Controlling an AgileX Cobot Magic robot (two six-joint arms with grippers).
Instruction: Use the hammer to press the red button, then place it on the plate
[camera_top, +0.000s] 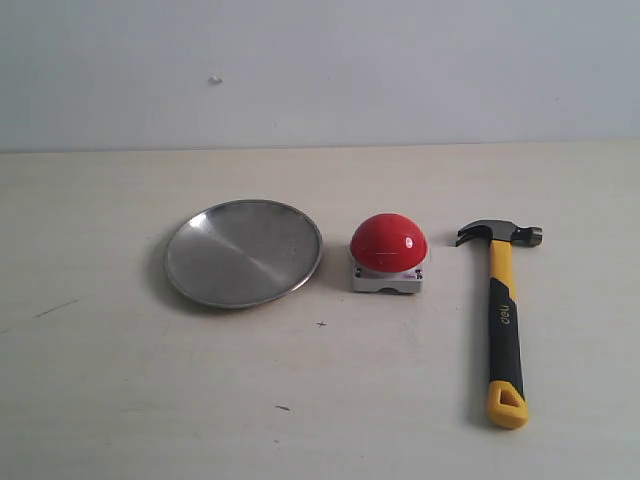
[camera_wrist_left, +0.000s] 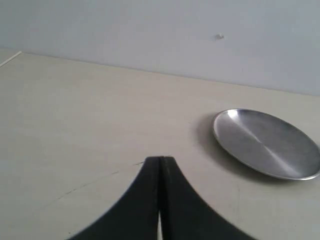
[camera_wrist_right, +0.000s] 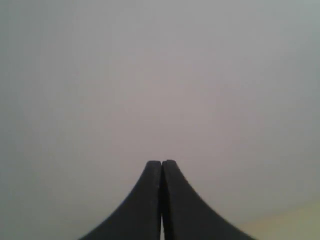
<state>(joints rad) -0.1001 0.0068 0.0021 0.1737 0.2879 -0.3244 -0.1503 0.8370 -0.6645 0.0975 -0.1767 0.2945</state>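
Exterior view, table: you see a pale table (camera_top: 100, 400) running back to a light wall.
Exterior view, hammer: the hammer (camera_top: 503, 320) lies flat on the table on your right arm's side. Its dark head is toward the wall and its yellow looped end is toward the near edge.
Exterior view, red button: the red button (camera_top: 388, 243) sits between the hammer's head and the plate, touching neither.
Exterior view, plate: the plate (camera_top: 243, 253) lies on your left arm's side, near the button.
Left wrist view, jaws: your left gripper (camera_wrist_left: 160, 159) has its jaws pressed together with nothing between them.
Left wrist view, plate: it rests on the table beyond the tips and off to one side, well apart from them.
Right wrist view, jaws: your right gripper (camera_wrist_right: 161, 162) has its jaws meeting tip to tip, holding nothing.
Right wrist view, ahead of the jaws: a plain grey blur, so you cannot tell where the hammer lies from these jaws.
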